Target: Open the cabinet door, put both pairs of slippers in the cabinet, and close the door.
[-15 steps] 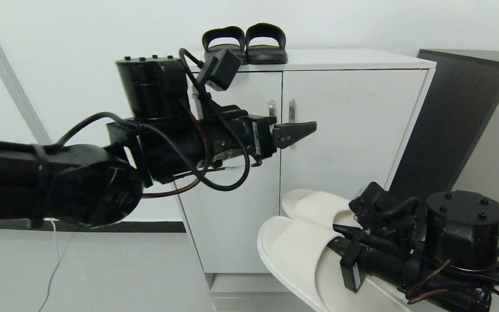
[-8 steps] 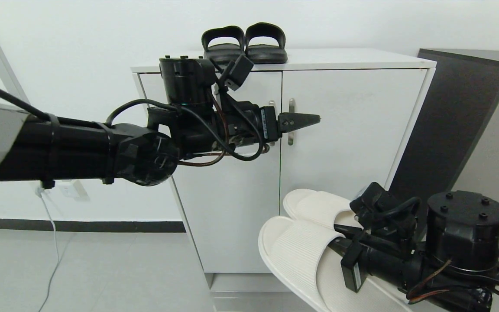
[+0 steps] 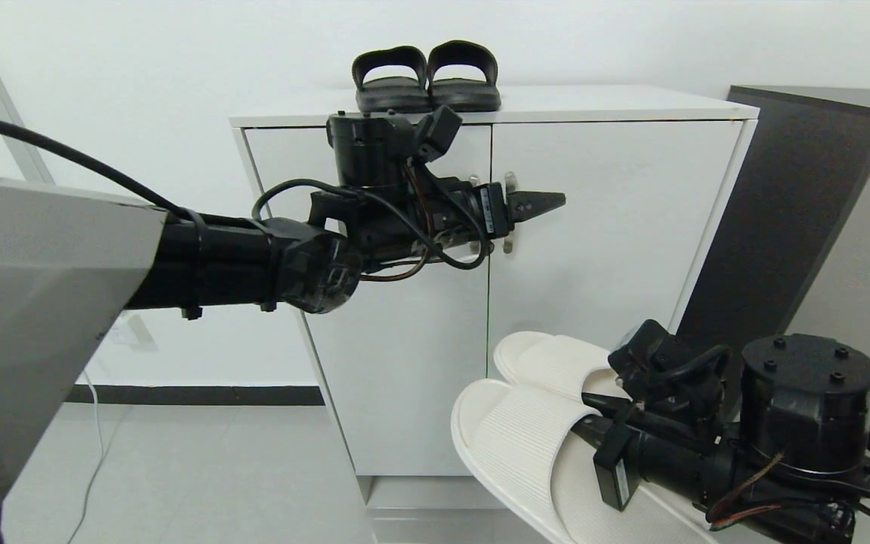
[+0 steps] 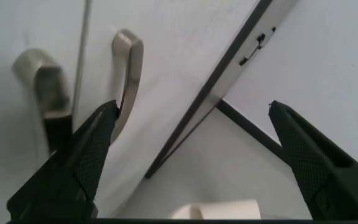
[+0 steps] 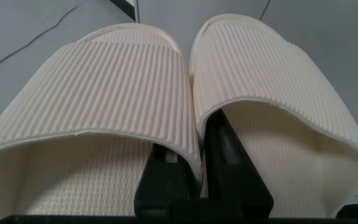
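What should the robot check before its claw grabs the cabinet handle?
1. Left claw open wide enough: ok.
2. Right door handle centred in the left claw: not ok, it sits close by one finger.
3. White slippers held by the right claw: ok, both pinched together.
4. Black slippers resting flat on the cabinet top: ok.
5. White slippers out of the way of the right door when it swings: cannot tell.
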Robot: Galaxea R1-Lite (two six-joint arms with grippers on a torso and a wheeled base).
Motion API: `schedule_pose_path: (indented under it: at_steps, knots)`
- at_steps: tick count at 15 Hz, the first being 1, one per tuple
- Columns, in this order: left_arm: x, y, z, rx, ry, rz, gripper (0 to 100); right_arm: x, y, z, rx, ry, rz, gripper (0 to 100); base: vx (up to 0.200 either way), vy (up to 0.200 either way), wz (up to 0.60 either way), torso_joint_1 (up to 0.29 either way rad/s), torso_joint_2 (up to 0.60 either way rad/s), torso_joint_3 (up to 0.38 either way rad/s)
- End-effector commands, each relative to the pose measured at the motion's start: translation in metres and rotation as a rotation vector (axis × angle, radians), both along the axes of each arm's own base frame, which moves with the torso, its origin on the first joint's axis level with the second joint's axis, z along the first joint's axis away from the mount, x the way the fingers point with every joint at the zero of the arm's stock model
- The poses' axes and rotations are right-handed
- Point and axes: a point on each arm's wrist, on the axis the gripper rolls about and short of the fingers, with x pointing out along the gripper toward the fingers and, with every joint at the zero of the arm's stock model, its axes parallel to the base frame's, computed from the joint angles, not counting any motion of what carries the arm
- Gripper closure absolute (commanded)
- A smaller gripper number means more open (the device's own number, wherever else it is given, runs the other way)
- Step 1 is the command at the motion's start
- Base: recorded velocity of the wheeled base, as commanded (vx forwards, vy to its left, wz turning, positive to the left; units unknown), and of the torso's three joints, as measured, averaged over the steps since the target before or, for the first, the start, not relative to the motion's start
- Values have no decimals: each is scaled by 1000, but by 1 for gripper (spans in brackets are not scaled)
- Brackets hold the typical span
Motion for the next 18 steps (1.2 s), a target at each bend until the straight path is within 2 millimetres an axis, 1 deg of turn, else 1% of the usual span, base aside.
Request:
schedule_pose_path:
  at_steps: [1,2,4,5,8,10,12,14,15,18]
  knots:
    - [12,-13,-13,8,14,12,0,0,0,0,-1,1,0,100,0,0,0,0,0,0]
    - [11,-17,-14,13,21,5,0,0,0,0,1,-2,0,100,0,0,0,0,0,0]
    - [10,-18,-15,17,24,2,0,0,0,0,0,0,0,100,0,0,0,0,0,0]
    - [10,-17,-13,16,23,5,100,0,0,0,-1,1,0,100,0,0,0,0,0,0]
    - [6,-14,-12,19,28,7,100,-2,-2,-2,-9,8,3,100,0,0,0,0,0,0]
    - [-6,-8,-12,31,43,2,100,-8,-2,-6,-19,20,26,100,0,0,0,0,0,0]
    - [-20,-8,-11,40,51,-13,100,-14,-2,-8,-19,31,71,100,0,0,0,0,0,0]
    - [-38,-5,-10,52,59,-32,100,-22,-4,-10,-22,41,116,100,0,0,0,0,0,0]
    - [-43,-4,-9,51,51,-36,100,-23,-4,-10,-21,41,121,100,0,0,0,0,0,0]
    - [-65,7,-4,34,24,-42,100,-24,-4,-11,-35,32,131,100,0,0,0,0,0,0]
